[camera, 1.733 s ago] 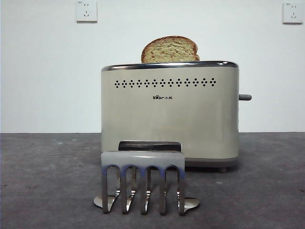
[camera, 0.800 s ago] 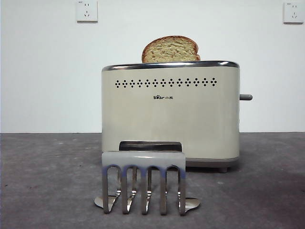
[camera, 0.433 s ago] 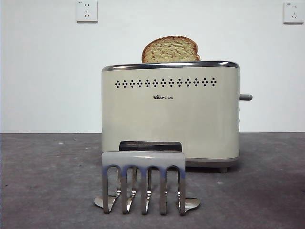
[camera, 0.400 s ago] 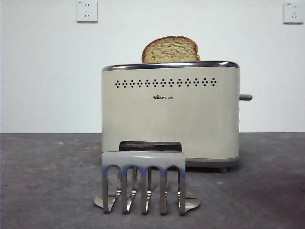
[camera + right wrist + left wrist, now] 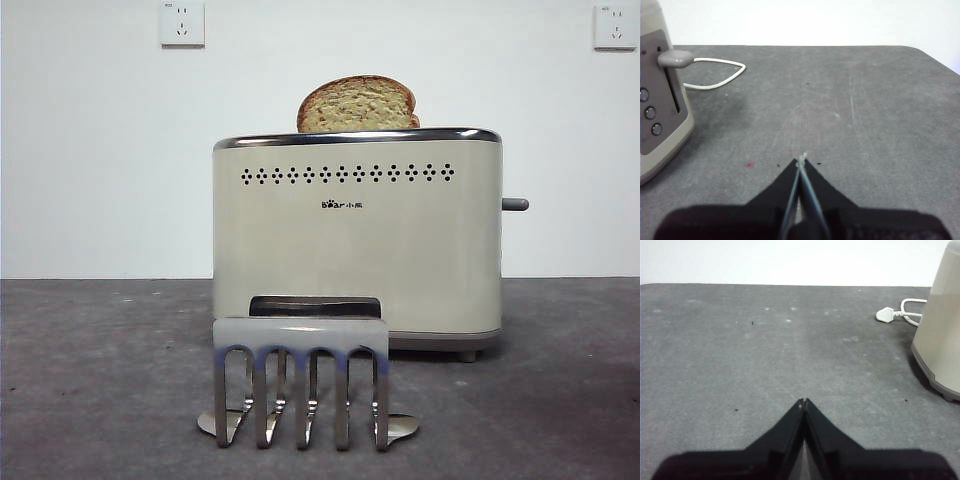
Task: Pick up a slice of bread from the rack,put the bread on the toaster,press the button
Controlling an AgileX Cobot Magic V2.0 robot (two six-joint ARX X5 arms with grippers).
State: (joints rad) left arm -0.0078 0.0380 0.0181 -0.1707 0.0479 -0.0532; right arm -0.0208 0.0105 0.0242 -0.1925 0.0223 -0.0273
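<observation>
The slice of bread (image 5: pixel 357 104) stands upright in the top of the toaster (image 5: pixel 357 240), its domed crust and speckled crumb rising above the chrome rim, about midway along the toaster's length. The toaster sits on the grey table (image 5: pixel 100 380) with its row of dot perforations and small logo facing the front camera. The button (image 5: pixel 514 204) — a short grey stub lever — sticks out sideways from the toaster's narrow side, high up in its slot; the right wrist view shows it (image 5: pixel 675 59) at the top of a dark vertical slot, above three small round knobs.

The rack (image 5: pixel 300 375) stands in front of the toaster, near the front camera, with no bread between its arched prongs.

Neither arm shows in the front view. The left gripper (image 5: pixel 803 401) hangs over bare table with its jaws pressed together at the tips, holding nothing; the toaster's corner is off to one side, and a white plug (image 5: pixel 886 314) with its cord lies on the table beyond. The right gripper (image 5: pixel 801 160) is likewise closed and empty — it hovers over the table well apart from the lever side of the toaster, where a white cord (image 5: pixel 720 75) loops on the surface.
</observation>
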